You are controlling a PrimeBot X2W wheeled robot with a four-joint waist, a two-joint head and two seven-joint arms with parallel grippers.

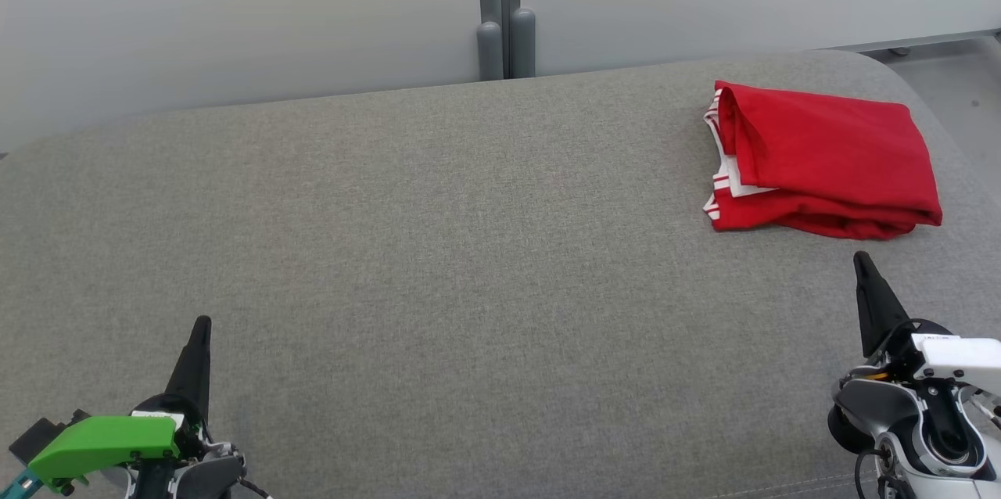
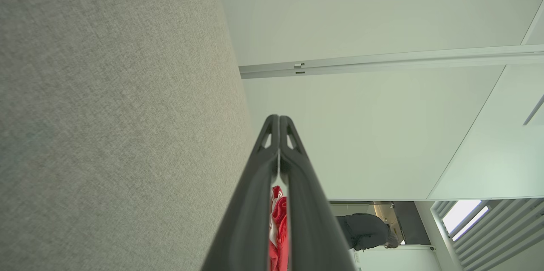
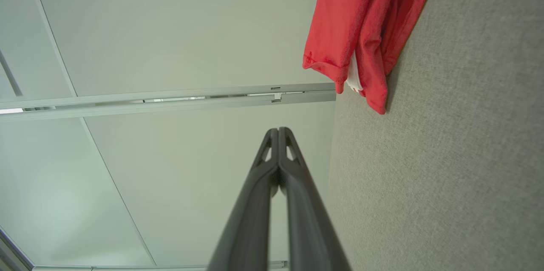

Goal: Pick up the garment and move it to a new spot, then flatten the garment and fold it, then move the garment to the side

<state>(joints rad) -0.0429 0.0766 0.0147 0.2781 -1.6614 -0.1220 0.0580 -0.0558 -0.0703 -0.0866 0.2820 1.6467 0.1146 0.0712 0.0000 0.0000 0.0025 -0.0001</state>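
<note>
A red garment (image 1: 821, 159) with white striped trim lies folded in a compact bundle at the far right of the grey fabric surface (image 1: 438, 249). My right gripper (image 1: 862, 258) is shut and empty, its tip just short of the bundle's near edge. At the lower left my left gripper (image 1: 202, 322) is shut too, far from the cloth. The right wrist view has the garment (image 3: 361, 24) at its upper right, apart from the closed right gripper (image 3: 279, 129). In the left wrist view a strip of the garment (image 2: 278, 224) peeks through the slot between the left gripper's (image 2: 279, 117) shut fingers.
A pale wall with a grey vertical post (image 1: 500, 10) stands behind the surface. The surface's rounded right corner (image 1: 938, 100) falls off just past the garment. A person in dark clothes (image 2: 365, 230) is far off in the left wrist view.
</note>
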